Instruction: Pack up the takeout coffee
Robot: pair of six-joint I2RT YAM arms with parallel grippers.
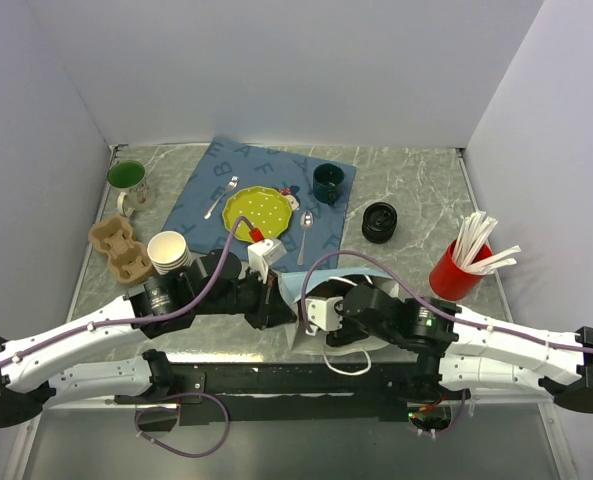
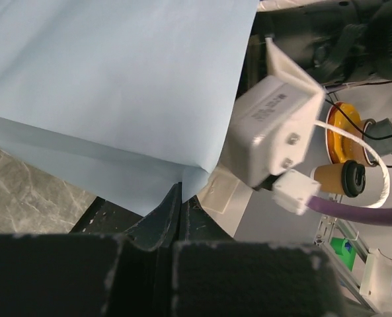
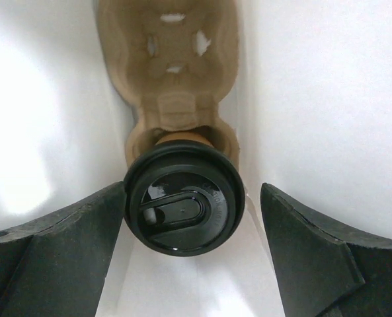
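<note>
The takeout coffee point(image 3: 182, 205), a brown paper cup with a black lid, stands in the near pocket of a brown pulp cup carrier point(image 3: 172, 59) inside a white-walled bag point(image 3: 314, 99). My right gripper point(image 3: 192, 218) is open around the lid. Its left finger is at the lid's rim and its right finger is apart from it. In the top view the right gripper point(image 1: 312, 316) reaches into the light blue bag point(image 1: 326, 276), and the coffee is hidden there. My left gripper point(image 2: 180, 198) is shut on the bag's blue edge point(image 2: 116, 86); it also shows in the top view point(image 1: 273, 300).
On the left stand a second pulp carrier point(image 1: 121, 250), a stack of lidless paper cups point(image 1: 169, 252) and a green mug point(image 1: 128, 180). A yellow plate point(image 1: 258, 210) and a dark mug point(image 1: 328, 183) sit on a blue cloth point(image 1: 226, 170). Black lids point(image 1: 379, 222) and a red cup of stirrers point(image 1: 456, 268) are at right.
</note>
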